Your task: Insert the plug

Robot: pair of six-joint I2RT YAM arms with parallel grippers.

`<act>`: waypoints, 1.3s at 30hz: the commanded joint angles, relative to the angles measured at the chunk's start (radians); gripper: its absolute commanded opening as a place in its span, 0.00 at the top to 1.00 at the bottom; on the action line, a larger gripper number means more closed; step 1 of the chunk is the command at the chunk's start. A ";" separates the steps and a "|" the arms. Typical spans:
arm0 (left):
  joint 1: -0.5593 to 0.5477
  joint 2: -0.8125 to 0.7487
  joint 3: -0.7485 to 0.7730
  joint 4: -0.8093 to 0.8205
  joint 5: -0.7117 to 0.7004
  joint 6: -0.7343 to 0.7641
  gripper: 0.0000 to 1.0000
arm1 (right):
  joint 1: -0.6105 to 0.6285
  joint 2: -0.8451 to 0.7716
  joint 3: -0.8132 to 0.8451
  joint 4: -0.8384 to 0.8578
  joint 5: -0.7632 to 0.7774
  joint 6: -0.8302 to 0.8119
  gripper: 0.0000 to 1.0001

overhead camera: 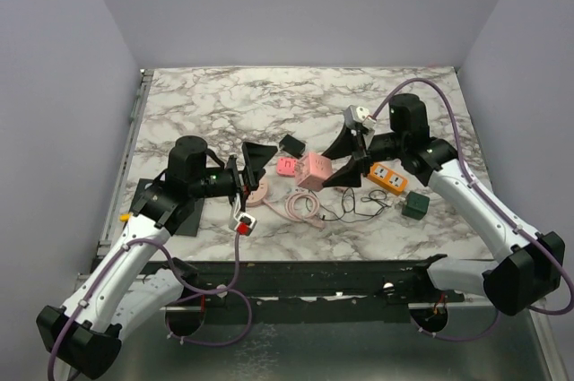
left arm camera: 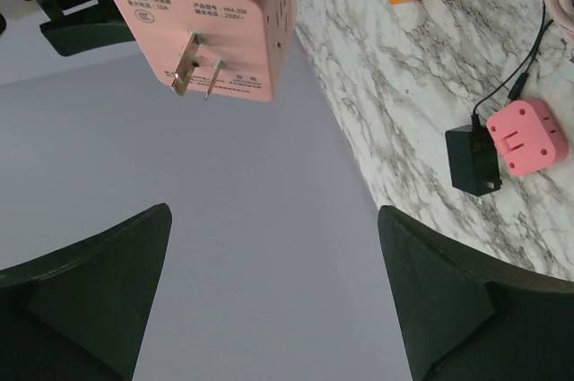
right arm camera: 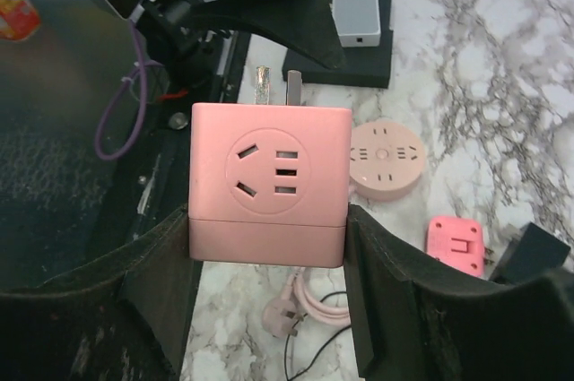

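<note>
Left gripper (overhead camera: 251, 170): over the middle of the table, front to back, left of centre; fingers spread wide, nothing between them (its own camera shows only grey wall in the gap (left arm camera: 273, 211)).
Round pink socket (overhead camera: 254, 191): flat on the marble table (overhead camera: 224, 103), just beside the left gripper's fingers in the top view.
Pink cable (overhead camera: 303, 206): loose coil with a plug end, on the table near the front edge, below the cube in the top view.
Green block (overhead camera: 415, 205): near edge, right side, just beside the orange power strip (overhead camera: 387, 177).
Pink cube adapter (overhead camera: 313, 170): table centre, between the round socket and the orange strip; socket face turned to the right wrist camera (right arm camera: 269, 184).
Right gripper (overhead camera: 325, 170): pinching the pink cube adapter, one finger against each side wall.
Prongs (right arm camera: 278, 83): on the cube's far face from the right wrist, pointing toward the left arm; bare, in nothing (left arm camera: 193, 63).
Cube height: held well above the marble, not touching it.
Small pink adapter (overhead camera: 285, 167): on the table just left of the cube.
Black adapter (overhead camera: 291, 144): touching the small pink one, on its far side.
</note>
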 commanded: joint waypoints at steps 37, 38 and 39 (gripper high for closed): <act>-0.040 -0.109 0.021 0.002 0.249 -0.061 0.01 | 0.193 0.330 0.387 -0.227 -0.156 -0.050 0.76; -0.041 -0.113 0.016 0.000 0.255 -0.073 0.01 | 0.199 0.333 0.393 -0.232 -0.141 -0.048 0.76; -0.041 -0.117 0.012 -0.001 0.260 -0.088 0.01 | 0.203 0.336 0.400 -0.239 -0.130 -0.047 0.76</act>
